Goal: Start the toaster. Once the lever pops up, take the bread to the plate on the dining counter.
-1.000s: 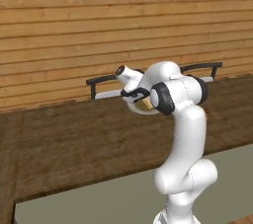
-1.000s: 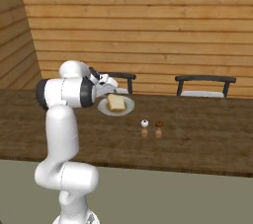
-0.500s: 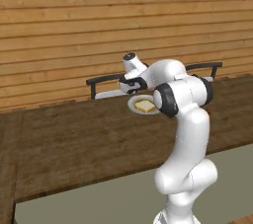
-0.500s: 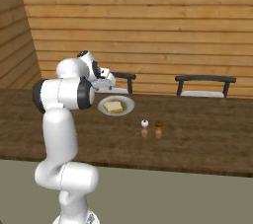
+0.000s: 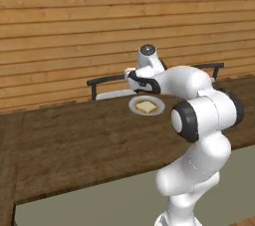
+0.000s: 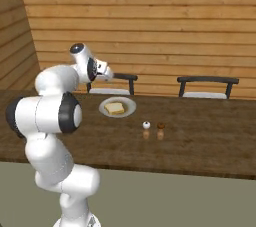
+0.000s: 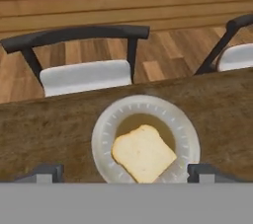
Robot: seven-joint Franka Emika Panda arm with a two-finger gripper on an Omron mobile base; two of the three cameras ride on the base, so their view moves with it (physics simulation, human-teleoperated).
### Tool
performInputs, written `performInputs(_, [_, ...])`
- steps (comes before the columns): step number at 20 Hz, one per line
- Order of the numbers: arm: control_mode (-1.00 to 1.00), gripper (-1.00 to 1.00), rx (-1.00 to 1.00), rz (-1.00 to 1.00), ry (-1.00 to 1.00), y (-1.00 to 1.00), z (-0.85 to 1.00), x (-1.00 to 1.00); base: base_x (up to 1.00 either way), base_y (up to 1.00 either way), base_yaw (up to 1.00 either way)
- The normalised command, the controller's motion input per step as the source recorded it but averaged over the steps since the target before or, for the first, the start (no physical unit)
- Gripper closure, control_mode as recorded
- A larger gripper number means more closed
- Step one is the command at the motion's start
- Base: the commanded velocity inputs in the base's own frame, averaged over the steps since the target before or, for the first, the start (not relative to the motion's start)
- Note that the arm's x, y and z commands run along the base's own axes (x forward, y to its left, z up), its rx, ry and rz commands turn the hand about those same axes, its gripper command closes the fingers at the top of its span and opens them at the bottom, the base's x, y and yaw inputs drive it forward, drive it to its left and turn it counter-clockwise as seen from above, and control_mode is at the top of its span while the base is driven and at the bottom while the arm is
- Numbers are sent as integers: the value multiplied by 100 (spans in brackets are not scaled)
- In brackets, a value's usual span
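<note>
- The bread (image 7: pixel 144 152) lies flat in the plate (image 7: pixel 106 134), toward its 5 o'clock side.
- The plate sits on the table (image 7: pixel 44 127).
- The pincer (image 7: pixel 123 172) hangs above, released and holding nothing.

We see our arm (image 5: pixel 199 135) as a chain of smooth, glossy white rounded segments, bulbous at each bend. Dark charcoal rings mark the joints, the largest a broad black band around the fat elbow-like section. One white link ends in a round dark grey cap. Near the hand, a black collar interrupts the white shell. Our two small finger tips (image 7: pixel 47 172) are dark grey, blocky and squared.
</note>
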Motion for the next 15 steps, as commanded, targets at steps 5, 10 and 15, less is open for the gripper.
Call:
performInputs(5, [-100,-100,21,4,-22,-5,67,-100,0,0,0])
performInputs(10, [-100,-100,14,5,-6,-5,32,-100,0,0,0])
performInputs(15, [-100,-100,5,6,-3,-5,9,-100,0,0,0])
